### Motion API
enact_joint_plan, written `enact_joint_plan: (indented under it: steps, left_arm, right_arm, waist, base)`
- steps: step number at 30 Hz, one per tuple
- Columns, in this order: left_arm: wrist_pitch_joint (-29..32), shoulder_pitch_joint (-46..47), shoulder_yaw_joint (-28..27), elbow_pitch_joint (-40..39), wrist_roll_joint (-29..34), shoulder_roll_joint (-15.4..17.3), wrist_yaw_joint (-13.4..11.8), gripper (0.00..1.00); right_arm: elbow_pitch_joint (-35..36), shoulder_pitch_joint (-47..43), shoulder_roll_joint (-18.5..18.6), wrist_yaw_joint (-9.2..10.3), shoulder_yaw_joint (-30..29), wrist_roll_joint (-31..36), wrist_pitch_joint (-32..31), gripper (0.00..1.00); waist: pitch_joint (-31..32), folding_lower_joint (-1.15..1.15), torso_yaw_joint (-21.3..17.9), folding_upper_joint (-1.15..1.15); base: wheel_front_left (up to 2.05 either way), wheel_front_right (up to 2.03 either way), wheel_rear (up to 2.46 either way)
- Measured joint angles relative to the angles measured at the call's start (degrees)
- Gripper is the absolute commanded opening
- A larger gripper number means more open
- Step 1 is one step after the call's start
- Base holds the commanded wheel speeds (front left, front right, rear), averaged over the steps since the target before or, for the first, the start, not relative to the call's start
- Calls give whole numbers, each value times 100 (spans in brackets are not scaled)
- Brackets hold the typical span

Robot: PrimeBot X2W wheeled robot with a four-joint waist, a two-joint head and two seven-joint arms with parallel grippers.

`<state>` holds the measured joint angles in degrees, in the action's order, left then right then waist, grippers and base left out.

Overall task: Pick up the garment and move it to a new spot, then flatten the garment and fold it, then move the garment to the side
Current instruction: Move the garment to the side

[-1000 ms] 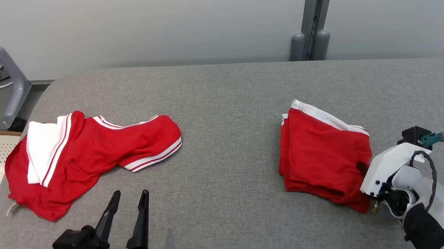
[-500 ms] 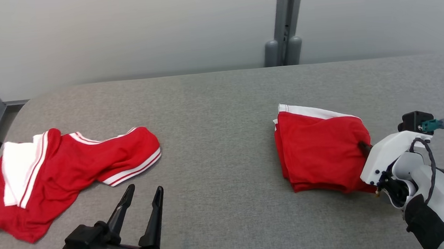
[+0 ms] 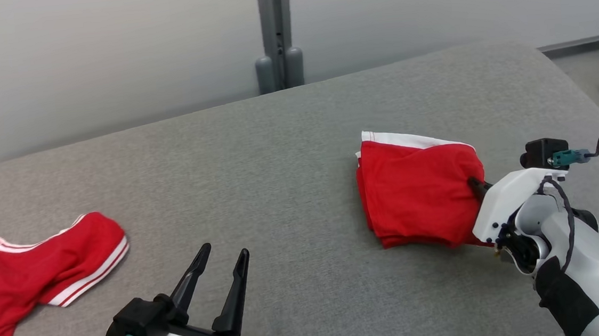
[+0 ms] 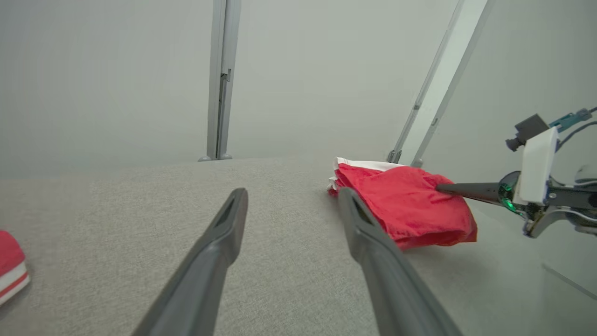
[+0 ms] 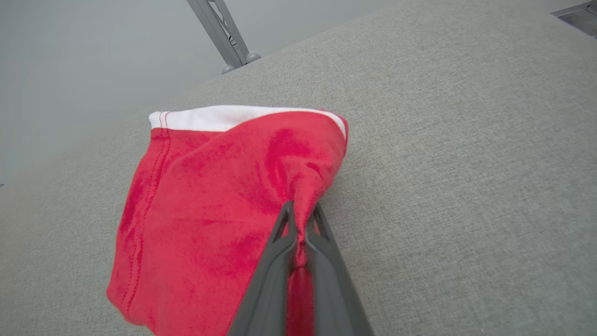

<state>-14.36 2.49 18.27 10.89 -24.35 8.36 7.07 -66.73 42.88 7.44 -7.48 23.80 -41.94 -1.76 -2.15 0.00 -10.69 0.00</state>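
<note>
Head view: a grey cloth-covered desk (image 3: 278, 164). The folded garment (image 3: 419, 196), red with a white band along its far edge, lies on the right part of the desk. The right end effector (image 3: 474, 183) is pinched shut on the garment's right edge. The left end effector (image 3: 224, 248) hovers low at the near edge with its fingers spread wide, holding nothing. A second, unfolded red garment (image 3: 35, 274) lies at the far left, partly cut off. Over the last second the camera has swung right. The folded garment has also travelled right across the desk: it sat straight below the grey post (image 3: 277, 31) at the back wall and now sits right of it, farther from the unfolded one. This looks like the last step, moving the folded garment aside.

Left wrist view: the left end effector (image 4: 293, 191) points over bare desk, jaws wide apart and empty. Beyond its right finger lies the folded garment (image 4: 410, 210), with the tip of the right end effector (image 4: 443, 188) dug into its upper right edge.

Right wrist view: the right end effector (image 5: 302, 210) is closed tight on a gathered ridge of the folded garment (image 5: 210, 196). The cloth puckers toward the grip. The layers appear to hold together, and open desk (image 5: 466, 140) lies to the right, with room to release.
</note>
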Motion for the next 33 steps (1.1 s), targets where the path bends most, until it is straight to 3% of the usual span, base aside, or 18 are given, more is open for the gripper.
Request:
enact_joint_plan:
  steps: [8,13,23,33]
  left_arm:
    - [23,41,103,-104,0,55,0,100]
    - [55,142,109,-216,0,166,-1,100]
    - [252,299,178,-606,-35,573,1,100]
    - [316,458,135,-902,-149,1055,19,100]
  right_arm:
    - [109,108,-49,0,141,13,18,0]
    - [114,364,-31,-1,164,24,1,0]
    - [-183,1528,336,-1,430,709,54,0]
    - [-656,2541,771,-1,45,1172,-86,0]
  waist:
    - [-151,0,-790,0]
    - [-352,0,-985,0]
    - [-1049,0,-966,0]
    - [-1813,0,-654,0]
  base:
    - [0,0,0]
    - [0,0,0]
    - [0,0,0]
    - [0,0,0]
